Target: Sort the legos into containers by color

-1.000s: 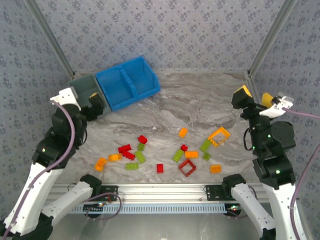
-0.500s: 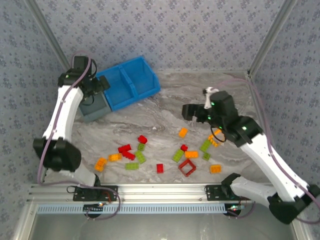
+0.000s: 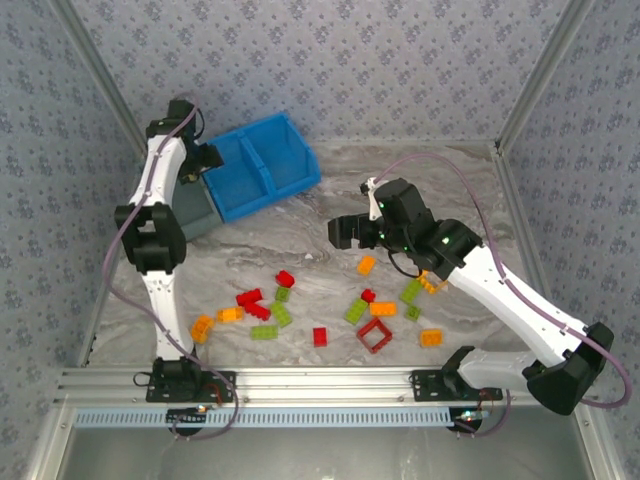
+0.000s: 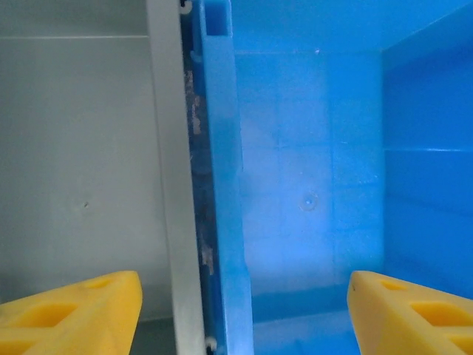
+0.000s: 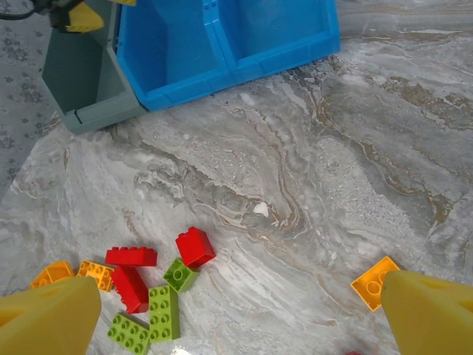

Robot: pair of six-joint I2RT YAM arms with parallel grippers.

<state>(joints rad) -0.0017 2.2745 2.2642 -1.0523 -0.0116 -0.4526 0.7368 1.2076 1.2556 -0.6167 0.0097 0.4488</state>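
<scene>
— What are the left arm (image 3: pixel 158 178) and right arm (image 3: pixel 500 285) like?
— White links, black joints, black bases on the silver rail (image 3: pixel 320 378); a lilac cable (image 3: pixel 430 158) runs along each
— Fingers (image 4: pixel 74 310)?
— Yellow wedges with shallow rectangular recesses

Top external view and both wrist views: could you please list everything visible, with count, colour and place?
Red legos: about six, red, one an open square frame, scattered on the table's near middle.
Orange legos: about six, orange, same area, one partly under the right arm.
Green legos: about six, lime green, mixed among the others.
Grey bin: one, grey, far left, against the blue bin.
Blue bin: one, blue, two compartments, far left, looks empty.
Table: one, grey marbled.
Left gripper: one, yellow, open, over the wall between the two bins.
Right gripper: one, yellow, open, above the table's middle.
</scene>
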